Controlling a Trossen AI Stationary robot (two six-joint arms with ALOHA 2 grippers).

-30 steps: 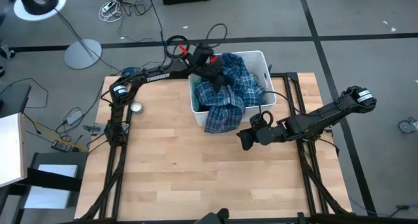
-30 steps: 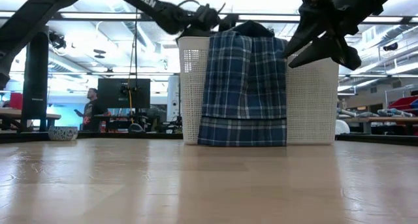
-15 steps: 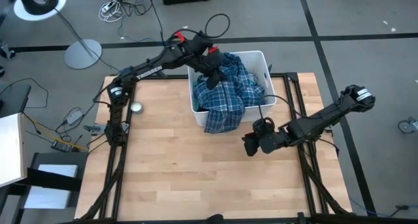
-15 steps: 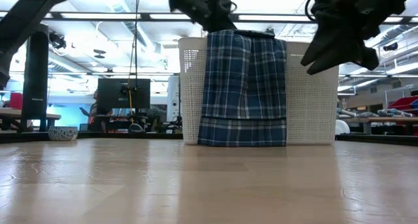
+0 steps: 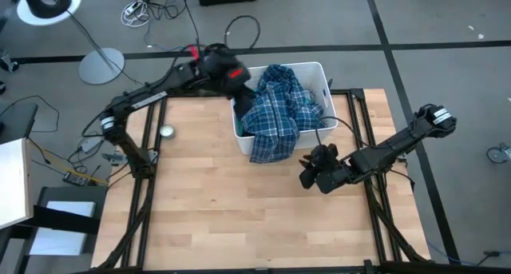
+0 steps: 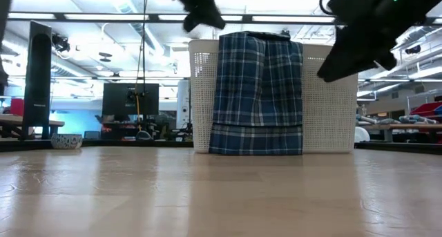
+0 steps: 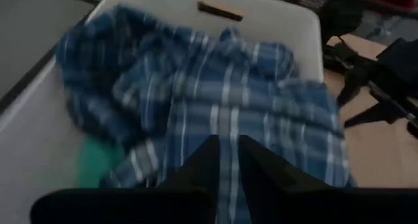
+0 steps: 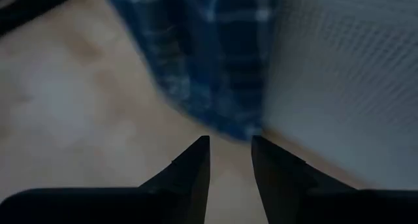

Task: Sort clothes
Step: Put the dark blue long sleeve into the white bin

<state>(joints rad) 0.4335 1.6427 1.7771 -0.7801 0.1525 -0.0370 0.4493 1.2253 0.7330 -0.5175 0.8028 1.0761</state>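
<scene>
Plaid shirt [image 5: 275,114] hangs out of the white bin [image 5: 326,81] down onto the wooden table [image 5: 207,202], both claws [image 7: 225,155] [image 8: 230,152] slightly parted and holding nothing, bright office behind.

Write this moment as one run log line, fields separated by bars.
step: sort clothes | left gripper: empty, above bin | right gripper: empty, facing plaid shirt | shirt: hanging over bin front
</scene>
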